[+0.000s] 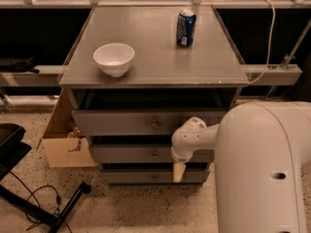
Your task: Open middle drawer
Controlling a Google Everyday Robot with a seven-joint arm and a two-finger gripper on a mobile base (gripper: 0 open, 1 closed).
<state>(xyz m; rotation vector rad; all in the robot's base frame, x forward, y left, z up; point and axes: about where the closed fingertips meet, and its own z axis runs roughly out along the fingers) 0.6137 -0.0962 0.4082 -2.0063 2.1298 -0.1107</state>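
The grey cabinet (160,76) has three drawer fronts. The middle drawer (126,154) is a shallow grey front with a small round knob (155,155) at its centre, and it looks closed. The taller top drawer (116,122) stands a little forward of it. The narrow bottom drawer (131,176) lies below. My gripper (179,171) hangs from a white wrist (188,139) and points down. It is in front of the right part of the middle drawer, to the right of the knob, with its cream tip over the bottom drawer front.
A white bowl (114,58) and a blue soda can (185,28) stand on the cabinet top. A cardboard box (60,147) sits on the floor at the left, beside a black stand and cable (43,208). My large white arm housing (265,169) fills the lower right.
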